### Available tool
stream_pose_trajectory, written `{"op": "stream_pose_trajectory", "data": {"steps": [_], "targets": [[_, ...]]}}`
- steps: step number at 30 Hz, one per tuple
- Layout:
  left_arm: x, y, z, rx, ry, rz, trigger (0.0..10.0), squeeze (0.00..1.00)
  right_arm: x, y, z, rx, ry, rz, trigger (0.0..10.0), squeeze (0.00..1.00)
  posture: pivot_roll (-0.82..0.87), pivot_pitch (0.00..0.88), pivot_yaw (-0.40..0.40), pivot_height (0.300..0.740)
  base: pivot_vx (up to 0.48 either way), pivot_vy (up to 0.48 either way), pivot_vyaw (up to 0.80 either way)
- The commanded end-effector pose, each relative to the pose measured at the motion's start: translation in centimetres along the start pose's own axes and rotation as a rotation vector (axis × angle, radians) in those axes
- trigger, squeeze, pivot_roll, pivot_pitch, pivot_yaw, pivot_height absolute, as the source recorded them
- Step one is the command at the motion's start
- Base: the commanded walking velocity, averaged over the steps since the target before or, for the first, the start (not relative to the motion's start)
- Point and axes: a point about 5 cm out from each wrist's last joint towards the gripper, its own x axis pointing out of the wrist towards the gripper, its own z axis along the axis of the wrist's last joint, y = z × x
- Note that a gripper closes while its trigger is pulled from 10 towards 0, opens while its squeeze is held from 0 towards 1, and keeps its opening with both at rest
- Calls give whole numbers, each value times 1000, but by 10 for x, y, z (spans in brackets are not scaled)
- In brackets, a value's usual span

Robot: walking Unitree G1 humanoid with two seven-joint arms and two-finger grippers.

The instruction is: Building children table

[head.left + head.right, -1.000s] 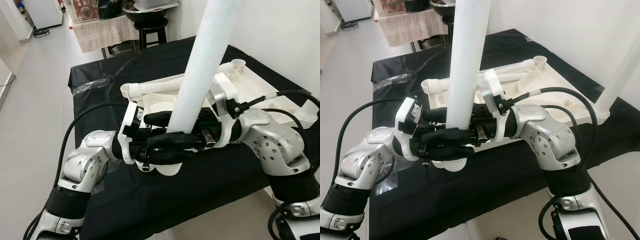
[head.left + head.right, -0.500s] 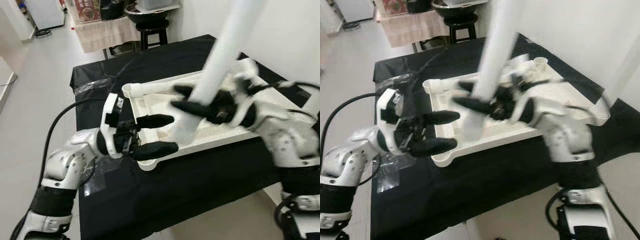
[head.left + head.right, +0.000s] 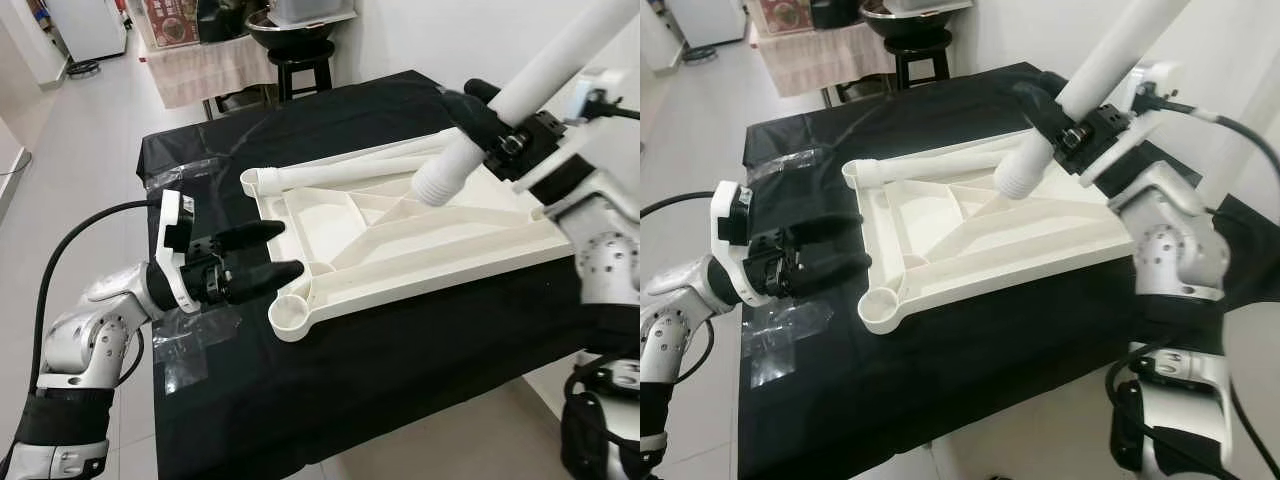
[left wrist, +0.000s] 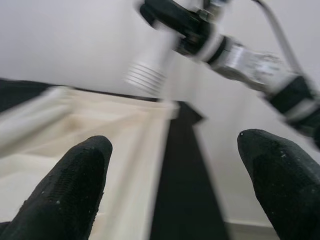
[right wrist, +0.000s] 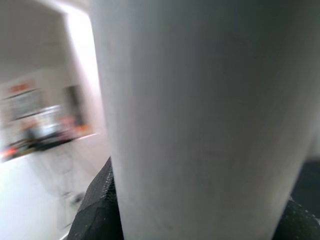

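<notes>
So the left gripper (image 3: 282, 250) sits just off the left edge of the white tabletop (image 3: 400, 240), fingers spread apart with nothing between them. That tabletop lies upside down on the black-covered table (image 3: 400, 350), ribs up, with a round leg socket (image 3: 290, 317) at the near corner sitting bare. Over on the right, the right gripper (image 3: 492, 118) is clamped around a white table leg (image 3: 520, 95), tilted with its ribbed end hanging just above the tabletop's far side.

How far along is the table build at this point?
Early. The white tabletop lies upside down on the black cloth; one leg lies along its far edge. The right claw holds another leg, its ribbed end above the tabletop. The left claw is open beside the near empty corner socket. Seating the legs remains.
</notes>
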Motion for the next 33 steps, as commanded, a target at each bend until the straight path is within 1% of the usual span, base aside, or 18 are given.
{"op": "stream_pose_trajectory", "data": {"steps": [1, 3, 4, 5, 11, 13, 15, 16, 17, 19, 21, 22, 23, 25, 26, 28, 31, 33], "targets": [[-7, 9, -1, 29, 12, 123, 10000, 1000, -2, -12, 0, -13, -20, -150, 10000, 0, -53, 61, 26, 740, 0, 0, 0], [-8, 14, -1, 53, 19, 208, 10000, 1000, -5, -21, -2, -69, -35, -294, 10000, 0, -52, 65, 23, 740, 0, 0, 0], [-8, 15, 1, 65, 12, 241, 10000, 608, -5, -23, -5, -99, -16, -332, 10000, 0, -53, 69, 21, 740, 0, 0, 0], [-7, 16, 3, 66, -3, 267, 10000, 0, -5, -23, -8, -109, 5, -347, 10000, 0, -54, 71, 19, 740, 0, 0, 0], [3, 12, 5, 80, -55, 351, 10000, 0, -6, -20, -14, -220, 20, -435, 10000, 0, -55, 78, 14, 740, 0, 0, 0], [8, 8, 2, 81, -56, 362, 10000, 0, -8, -21, -9, -300, -49, -514, 10000, 0, -55, 80, 13, 740, 0, 0, 0], [13, 2, -4, 80, -49, 369, 10000, 0, -8, -24, -15, -234, -29, -567, 10000, 0, -54, 80, 13, 740, 0, 0, 0], [13, 2, -4, 80, -49, 369, 10000, 0, -8, -24, -15, -234, -29, -567, 10000, 0, -54, 80, 13, 740, 0, 0, 0], [15, 0, -9, 82, -36, 372, 10000, 0, -7, -25, -20, -189, -4, -555, 10000, 0, -54, 80, 13, 740, 0, 0, 0], [16, -2, -13, 83, -28, 374, 10000, 0, -6, -25, -23, -162, 11, -544, 10000, 0, -54, 80, 13, 740, 0, 0, 0], [20, -3, -18, 59, -26, 407, 10000, 0, -4, -14, -24, -92, -12, -415, 10000, 0, -48, 85, 11, 740, 0, 0, 0], [20, -3, -18, 59, -26, 407, 10000, 0, -4, -14, -24, -92, -12, -415, 10000, 0, -48, 85, 11, 740, 0, 0, 0], [22, -4, -20, 45, -28, 427, 10000, 0, -3, -9, -24, -79, -28, -363, 10000, 0, -48, 85, 11, 740, 0, 0, 0], [27, -7, -28, 28, -6, 467, 10000, 0, -2, 5, -28, -114, -14, -254, 10000, 0, -41, 91, 14, 740, 0, 0, 0], [29, -9, -33, 30, 16, 472, 10000, 0, -2, 11, -31, -95, -8, -199, 10000, 0, -41, 93, 14, 740, 0, 0, 0], [31, -12, -36, 33, 31, 474, 10000, 0, -2, 15, -33, -79, -8, -169, 10000, 0, -41, 93, 14, 740, 0, 0, 0], [31, -28, -44, 86, 102, 368, 10000, 0, -1, 33, -35, -76, 13, -10, 10000, 0, -37, 97, 14, 740, 0, 0, 800], [30, -30, -44, 94, 111, 356, 10000, 0, 0, 37, -35, -67, 16, 30, 10000, 0, -31, 101, 12, 740, 0, 0, 800]]}}
